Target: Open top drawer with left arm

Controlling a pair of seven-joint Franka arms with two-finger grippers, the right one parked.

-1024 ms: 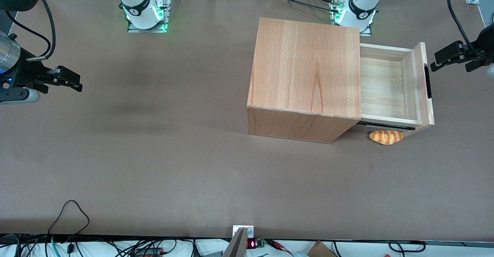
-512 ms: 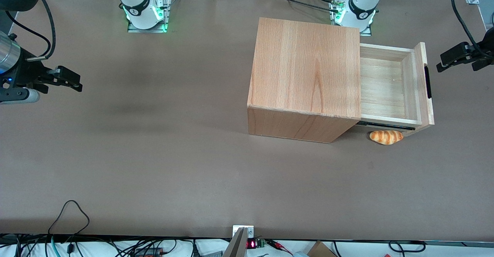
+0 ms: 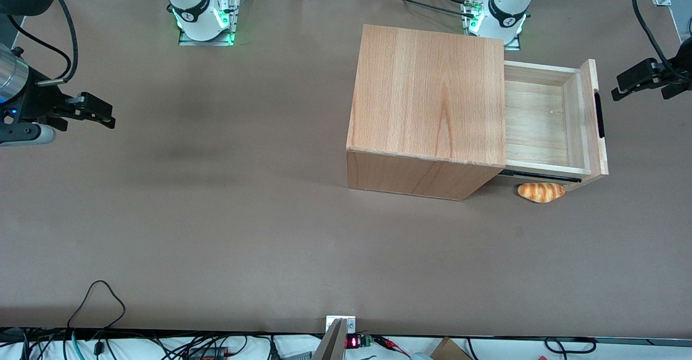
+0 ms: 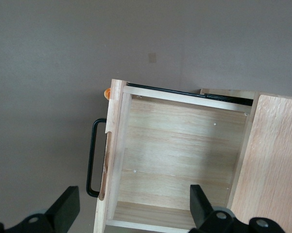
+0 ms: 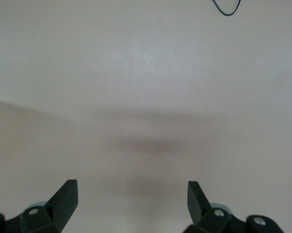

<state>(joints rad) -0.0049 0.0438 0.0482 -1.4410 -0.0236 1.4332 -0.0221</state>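
Above the table, the gripper point(image 3: 621, 87), fingers spread, has retreated from the top drawer point(image 3: 546, 125).

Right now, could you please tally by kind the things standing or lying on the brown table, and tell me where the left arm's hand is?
Light-wood cube cabinet with its shallow top drawer pulled out: 1
Golden striped bread roll, on the table beside the drawer: 1
Total: 2
The black two-finger hand hangs open in front of the drawer's black bar handle, apart from it.

One cabinet point(image 3: 427, 100), one top drawer point(image 3: 540, 122), one bread roll point(image 3: 540, 192), one pincer point(image 3: 635, 81).
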